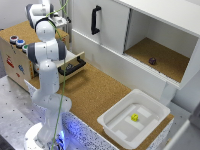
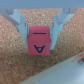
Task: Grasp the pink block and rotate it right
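Observation:
The pink block [image 2: 40, 42] fills the middle of the wrist view, a dark letter-like mark on its face, with cork surface behind it. My gripper [image 2: 40, 29] has its two pale fingers [image 2: 21, 24] pressed against the block's two sides, shut on it. In the exterior view the gripper [image 1: 62, 22] is at the far back on the exterior view's left, partly hidden behind the white arm [image 1: 47, 50]. The block itself does not show there.
A drawer with a black handle [image 1: 75, 65] stands open beside the arm. The white cabinet has a door handle [image 1: 95, 20] and an open compartment holding a dark object [image 1: 152, 61]. A white bin [image 1: 112, 122] holds a yellow block [image 1: 134, 117]. Coloured buttons [image 1: 17, 41] sit on the wooden box.

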Robot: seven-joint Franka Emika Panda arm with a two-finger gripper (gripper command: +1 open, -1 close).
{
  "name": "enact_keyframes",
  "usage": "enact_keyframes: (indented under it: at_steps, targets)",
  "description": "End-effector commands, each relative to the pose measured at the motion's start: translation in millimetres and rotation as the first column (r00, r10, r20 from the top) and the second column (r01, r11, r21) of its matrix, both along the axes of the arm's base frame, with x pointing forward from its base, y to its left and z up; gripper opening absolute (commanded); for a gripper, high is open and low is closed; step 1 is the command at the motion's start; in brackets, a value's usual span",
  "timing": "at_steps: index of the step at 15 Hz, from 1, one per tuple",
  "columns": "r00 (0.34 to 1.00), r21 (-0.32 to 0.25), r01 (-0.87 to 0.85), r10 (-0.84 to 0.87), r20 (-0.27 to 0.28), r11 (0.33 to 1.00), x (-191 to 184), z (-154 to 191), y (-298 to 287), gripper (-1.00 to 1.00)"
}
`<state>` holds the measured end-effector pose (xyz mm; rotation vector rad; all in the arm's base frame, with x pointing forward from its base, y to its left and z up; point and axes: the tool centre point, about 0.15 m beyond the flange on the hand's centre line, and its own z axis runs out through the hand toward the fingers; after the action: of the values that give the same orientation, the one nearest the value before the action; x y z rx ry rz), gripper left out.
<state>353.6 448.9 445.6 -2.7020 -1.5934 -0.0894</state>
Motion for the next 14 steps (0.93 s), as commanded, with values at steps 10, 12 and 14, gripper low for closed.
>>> enact_keyframes:
  at_steps: [10,12,14]
  targets:
    - [0.622,0.014,0.783,-0.783,0.020,0.622,7,-4,-3,-1.00]
    - [0.584,0.026,0.810,-0.811,0.045,0.585,15,-3,-4,-1.00]
    - [0.474,0.092,0.875,-0.880,0.033,0.475,16,-3,-11,-1.00]
